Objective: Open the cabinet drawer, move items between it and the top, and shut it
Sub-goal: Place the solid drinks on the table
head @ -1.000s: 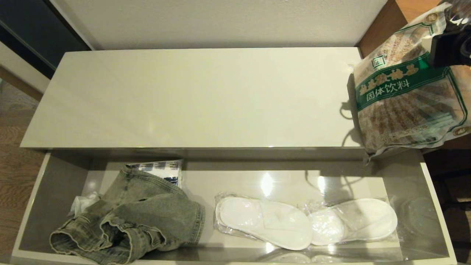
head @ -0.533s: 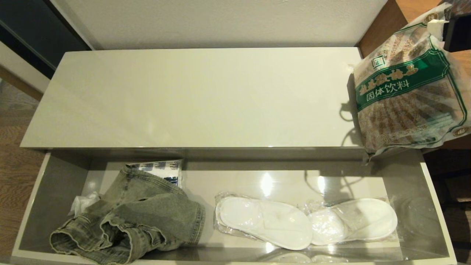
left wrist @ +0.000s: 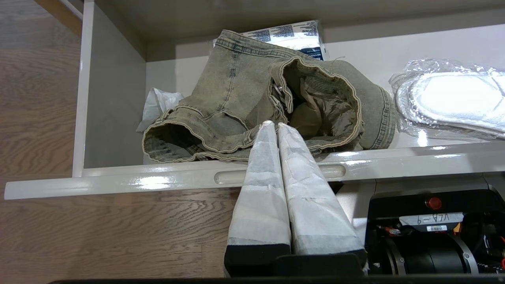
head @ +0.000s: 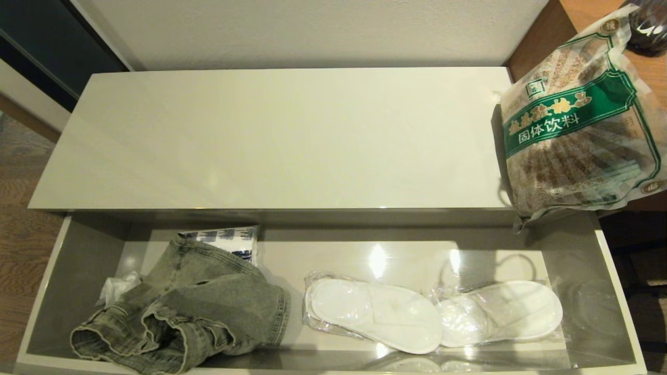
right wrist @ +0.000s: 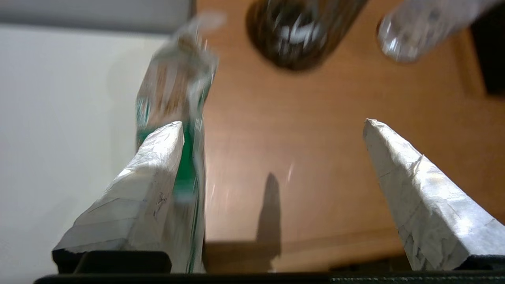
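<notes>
The cabinet drawer (head: 615, 291) stands pulled out below the glossy cream top (head: 271, 140). Crumpled grey-green denim (head: 198, 307) lies in the drawer's left end. The clear bag of brown granules (head: 573, 125) rests at the top's right end, overhanging onto the wooden surface beside it. My right gripper (right wrist: 272, 122) is open wide above that wooden surface, out of the head view; the bag's edge (right wrist: 177, 86) runs beside one finger, not pinched. My left gripper (left wrist: 274, 125) is shut and empty, in front of the drawer face (left wrist: 118, 183), its tips pointing at the denim (left wrist: 236, 90).
White slippers in clear plastic (head: 432, 312) lie in the drawer's middle and right. A white-and-blue packet (head: 224, 242) sits behind the denim, white crumpled wrap (head: 117, 286) to its left. A dark jar (head: 646, 26) and a clear bottle (right wrist: 418, 27) stand on the wooden surface.
My right gripper has opened, let go of the bag's upper corner and drawn away out of the head view. The bag has stayed at the top's right end. The left arm has not moved.
</notes>
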Robot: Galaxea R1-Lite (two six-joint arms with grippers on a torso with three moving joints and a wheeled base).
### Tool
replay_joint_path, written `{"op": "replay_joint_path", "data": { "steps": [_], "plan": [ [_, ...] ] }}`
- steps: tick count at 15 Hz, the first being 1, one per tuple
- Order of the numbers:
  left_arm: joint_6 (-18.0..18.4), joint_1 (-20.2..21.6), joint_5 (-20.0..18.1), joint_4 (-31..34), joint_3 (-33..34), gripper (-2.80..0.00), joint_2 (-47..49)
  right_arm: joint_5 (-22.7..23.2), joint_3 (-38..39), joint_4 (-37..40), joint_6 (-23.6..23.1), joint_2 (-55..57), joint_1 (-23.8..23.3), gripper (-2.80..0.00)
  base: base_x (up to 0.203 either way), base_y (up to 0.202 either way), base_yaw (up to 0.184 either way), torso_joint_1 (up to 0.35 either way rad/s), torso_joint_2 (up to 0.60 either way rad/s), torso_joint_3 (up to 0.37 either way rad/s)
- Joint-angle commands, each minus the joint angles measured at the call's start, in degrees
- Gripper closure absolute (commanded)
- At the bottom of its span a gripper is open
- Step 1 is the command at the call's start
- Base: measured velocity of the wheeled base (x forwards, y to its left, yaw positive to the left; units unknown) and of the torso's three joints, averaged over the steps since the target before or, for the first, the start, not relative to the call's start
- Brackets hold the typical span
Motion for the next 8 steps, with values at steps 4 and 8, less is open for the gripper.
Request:
{"op": "replay_joint_path", "data": {
  "steps": [4,8],
  "plan": [
    [0.27,-0.01,0.07,0.02,-0.04,0.0,0.08,0.56,6.99,20.72,6.36,-11.96,2.3,-2.8,0.0,0.0,0.0,0.0,0.0,0.0],
    [0.27,-0.07,0.07,-0.02,-0.04,0.0,0.08,0.37,15.06,19.81,7.01,-12.51,2.33,-2.8,0.0,0.0,0.0,0.0,0.0,0.0]
  ]
}}
